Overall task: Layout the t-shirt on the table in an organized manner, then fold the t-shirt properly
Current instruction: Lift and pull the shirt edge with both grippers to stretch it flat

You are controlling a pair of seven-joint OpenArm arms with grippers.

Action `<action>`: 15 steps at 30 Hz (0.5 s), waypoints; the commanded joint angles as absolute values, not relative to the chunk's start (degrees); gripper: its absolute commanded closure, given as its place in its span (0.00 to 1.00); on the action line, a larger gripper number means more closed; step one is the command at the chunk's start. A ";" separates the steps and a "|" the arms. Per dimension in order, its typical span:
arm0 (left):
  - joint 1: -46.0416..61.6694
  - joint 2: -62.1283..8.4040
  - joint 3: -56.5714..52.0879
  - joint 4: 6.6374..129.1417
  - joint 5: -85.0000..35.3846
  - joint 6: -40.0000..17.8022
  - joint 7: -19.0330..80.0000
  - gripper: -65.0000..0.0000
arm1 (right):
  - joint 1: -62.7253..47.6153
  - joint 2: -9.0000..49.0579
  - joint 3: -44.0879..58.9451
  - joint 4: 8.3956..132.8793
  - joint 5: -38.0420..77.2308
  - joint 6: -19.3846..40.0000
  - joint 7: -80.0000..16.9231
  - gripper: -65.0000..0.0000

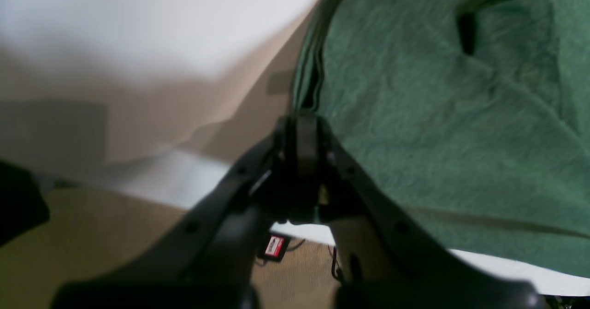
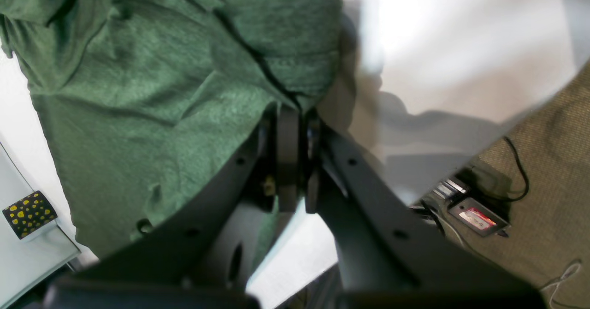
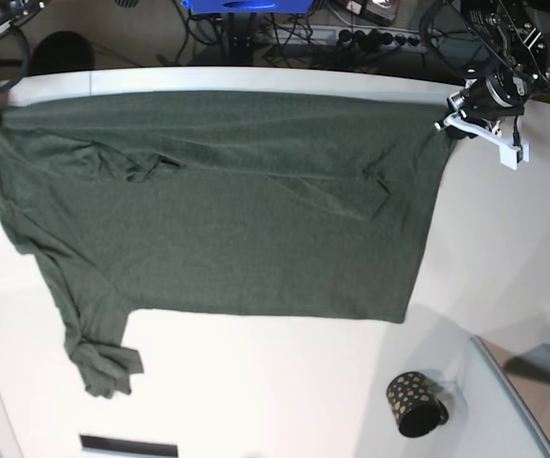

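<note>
T-shirt [image 3: 227, 200] spread across the table [image 3: 285, 382], stretched between my two claws along its far edge. My left gripper [image 1: 302, 115] is clamped tight on one corner, my right gripper [image 2: 292, 110] pinching the other. Black dotted cup [image 3: 414, 404] sits near the table's front edge.

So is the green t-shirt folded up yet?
No, the t-shirt is spread wide across the table, unfolded; only the sleeve near the front edge is bunched up.

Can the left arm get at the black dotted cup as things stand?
Probably not right now: the left pincer is shut on the t-shirt corner at the table's far edge, and the cup sits at the near edge.
</note>
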State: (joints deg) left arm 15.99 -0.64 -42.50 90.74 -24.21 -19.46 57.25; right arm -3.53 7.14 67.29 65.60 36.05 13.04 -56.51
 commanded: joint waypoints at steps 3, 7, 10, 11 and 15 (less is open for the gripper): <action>16.48 -1.27 -42.68 91.91 -21.05 -18.77 56.40 1.00 | -3.47 7.52 67.65 66.59 37.05 13.41 -56.04 0.94; 16.57 0.04 -42.86 92.44 -16.40 -16.48 56.40 1.00 | -3.47 7.52 67.65 66.59 37.05 13.41 -56.04 0.68; 16.92 0.66 -42.68 94.64 -14.02 -16.40 56.40 0.95 | -3.47 7.52 67.65 66.77 37.05 13.41 -56.04 0.53; 16.92 1.19 -42.77 95.16 -13.49 -16.40 56.40 0.87 | -3.56 7.52 67.65 66.77 37.05 13.41 -56.04 0.52; 16.92 1.63 -42.68 97.89 -11.47 -16.40 56.40 0.54 | -3.65 7.52 67.65 66.86 37.05 13.41 -56.04 0.51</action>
State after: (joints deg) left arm 17.02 1.93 -42.63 96.95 -11.79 -16.45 56.99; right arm -3.70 6.46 67.40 65.89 36.64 13.04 -56.49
